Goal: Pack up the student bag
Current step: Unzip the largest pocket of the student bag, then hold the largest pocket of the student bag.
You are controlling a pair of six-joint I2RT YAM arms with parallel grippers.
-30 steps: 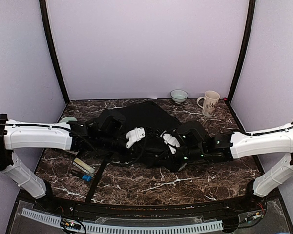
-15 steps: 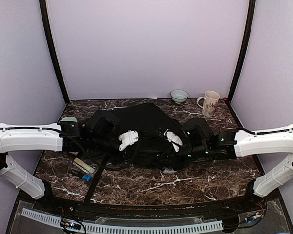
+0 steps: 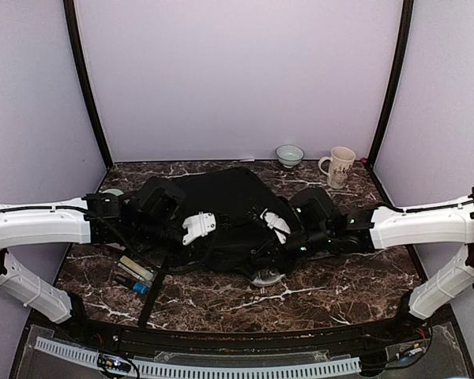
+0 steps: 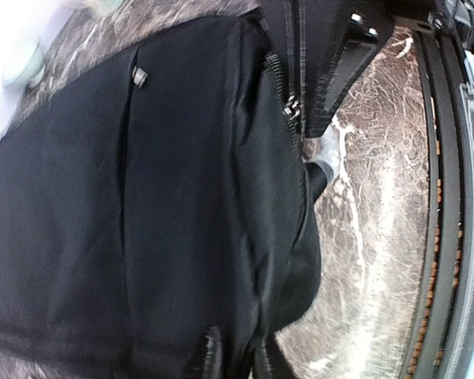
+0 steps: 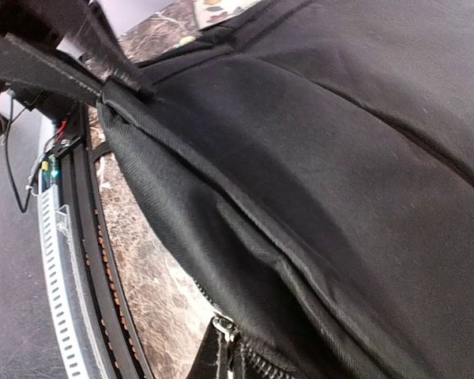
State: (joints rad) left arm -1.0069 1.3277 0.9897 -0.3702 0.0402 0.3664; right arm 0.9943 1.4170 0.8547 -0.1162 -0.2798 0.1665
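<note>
Centrally, the student bag (image 3: 229, 197) lies between left pincer (image 4: 237, 359) and right pincer (image 5: 221, 357), each clamped narrowly on its fabric.

Quick tally for you: one large black fabric backpack (image 3: 229, 197), one cream ceramic mug (image 3: 337, 166), one small pale-green bowl (image 3: 289, 155), and two pen-like things, a yellowish stick (image 3: 136, 268) and a blue-tipped marker (image 3: 136, 285). There's also one pale round object (image 3: 110, 192), mostly hidden.

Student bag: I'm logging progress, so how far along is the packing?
Nothing looks packed yet. In hand: the left gripper and right gripper each pinch an edge of the student bag. Still to do: the pen-like items lie outside it on the table.
</note>
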